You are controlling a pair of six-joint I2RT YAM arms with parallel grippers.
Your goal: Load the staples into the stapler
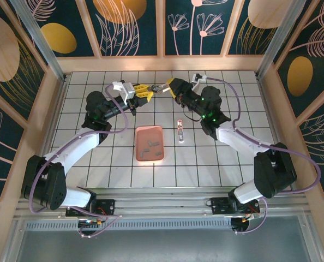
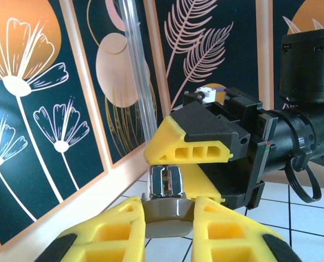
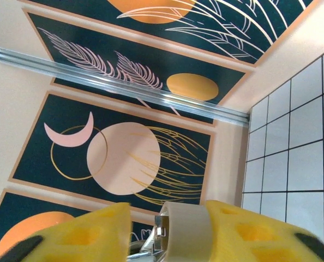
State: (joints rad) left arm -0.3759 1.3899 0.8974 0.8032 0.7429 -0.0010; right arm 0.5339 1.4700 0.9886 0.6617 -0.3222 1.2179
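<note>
The pink-and-white stapler (image 1: 179,130) lies flat on the tiles right of the tray. Several small grey staples (image 1: 155,143) lie in the salmon tray (image 1: 149,134). Both grippers meet in the air near the back wall. My left gripper (image 2: 169,210) is shut on a small grey-brown block (image 2: 169,221) topped by a chrome metal piece (image 2: 166,181). My right gripper (image 3: 167,215) reaches in from the opposite side and straddles that block's far end (image 3: 186,229). One finger (image 3: 244,229) touches it, and a gap shows at the other finger (image 3: 91,229).
The back wall's wooden sill (image 1: 162,64) runs just behind the raised grippers. White tiles (image 1: 227,87) spread around the tray and stapler. Metal corner posts (image 1: 276,38) stand at the sides.
</note>
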